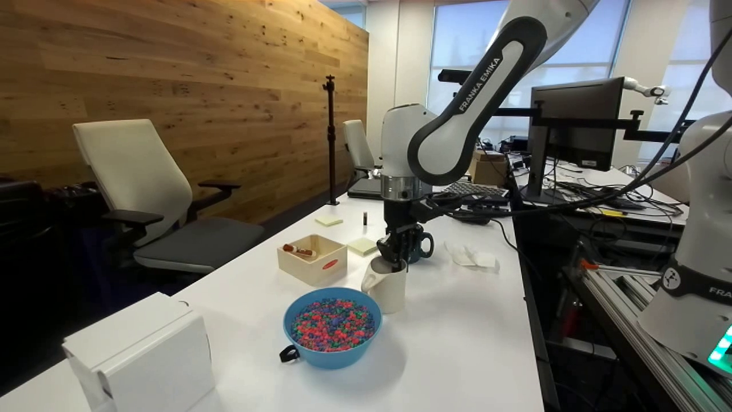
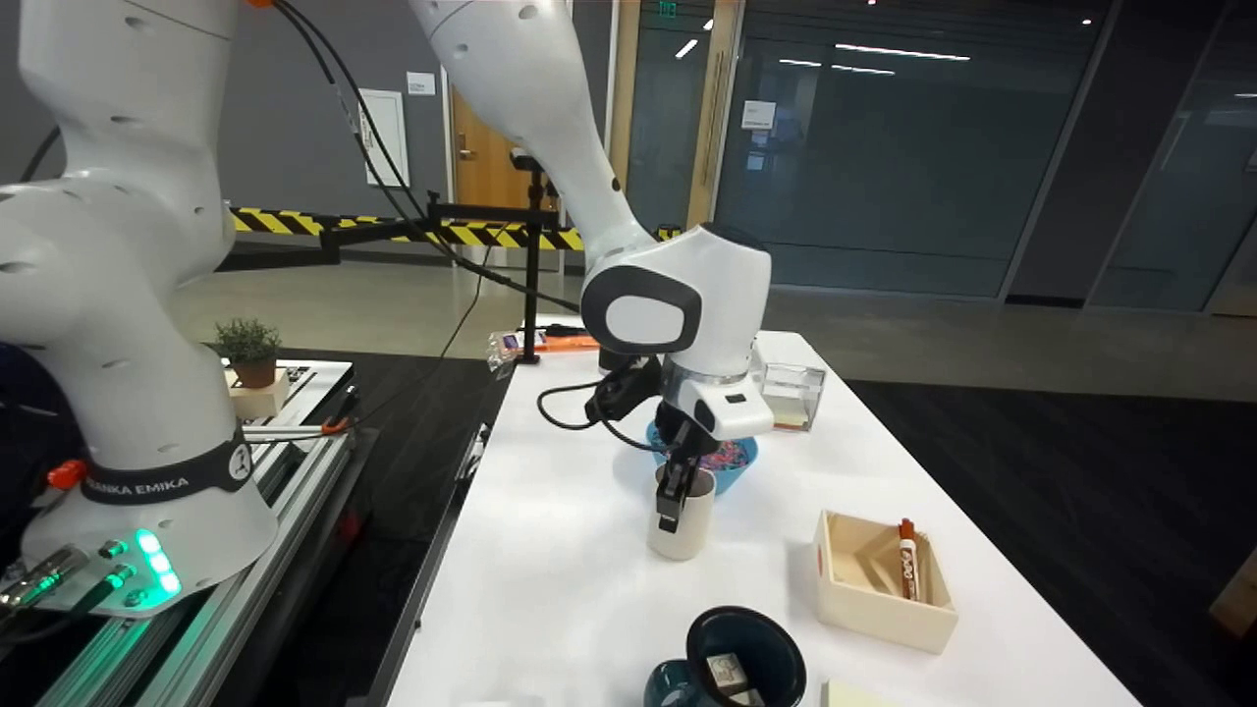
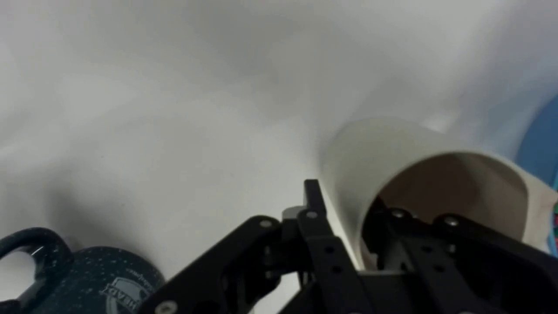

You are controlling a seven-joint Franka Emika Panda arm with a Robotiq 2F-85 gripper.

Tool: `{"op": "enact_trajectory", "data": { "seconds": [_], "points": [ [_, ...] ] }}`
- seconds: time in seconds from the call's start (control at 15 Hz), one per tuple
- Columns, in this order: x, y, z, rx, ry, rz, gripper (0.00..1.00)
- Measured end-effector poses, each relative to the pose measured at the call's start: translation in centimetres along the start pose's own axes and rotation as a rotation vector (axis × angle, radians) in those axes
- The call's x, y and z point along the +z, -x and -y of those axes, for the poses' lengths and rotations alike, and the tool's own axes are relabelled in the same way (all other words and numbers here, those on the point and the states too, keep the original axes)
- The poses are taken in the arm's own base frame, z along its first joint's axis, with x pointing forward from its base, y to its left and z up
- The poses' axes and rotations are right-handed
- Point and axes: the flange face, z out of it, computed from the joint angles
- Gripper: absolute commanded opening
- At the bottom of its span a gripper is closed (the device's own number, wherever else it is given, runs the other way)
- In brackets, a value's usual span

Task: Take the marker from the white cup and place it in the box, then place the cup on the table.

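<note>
The white cup [image 1: 388, 290] stands on the white table [image 1: 457, 355]; it also shows in an exterior view [image 2: 693, 532] and in the wrist view [image 3: 370, 150]. It has a handle on the bowl's side. My gripper [image 3: 344, 198] straddles the cup's wall with one finger inside and one outside. The fingers are partly apart, with a thin gap beside the outer finger. The gripper shows over the cup in both exterior views [image 1: 401, 264] [image 2: 680, 491]. The marker [image 2: 908, 565], brown-capped, leans inside the tan box [image 2: 879, 619]; both also show in an exterior view, marker [image 1: 298, 250], box [image 1: 297, 270].
A blue bowl of coloured beads [image 1: 334, 359] stands close to the cup. A dark mug [image 2: 693, 643] with a handle stands on the cup's other side. A large white box [image 1: 154, 366], yellow notes [image 1: 362, 246] and crumpled tissue [image 1: 472, 256] are on the table.
</note>
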Motion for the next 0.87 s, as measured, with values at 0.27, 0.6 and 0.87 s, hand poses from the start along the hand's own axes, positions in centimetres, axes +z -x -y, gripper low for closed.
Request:
{"op": "enact_trajectory", "data": {
  "seconds": [0.27,0.6,0.87],
  "points": [
    [-6.6,-2.6,1.0,-0.003,0.189,-0.138,0.85],
    [-16.8,-0.5,11.3,-0.18,0.218,-0.338,1.0],
    [-19.8,3.2,19.5,-0.309,0.024,-0.382,1.0]
  ]
}}
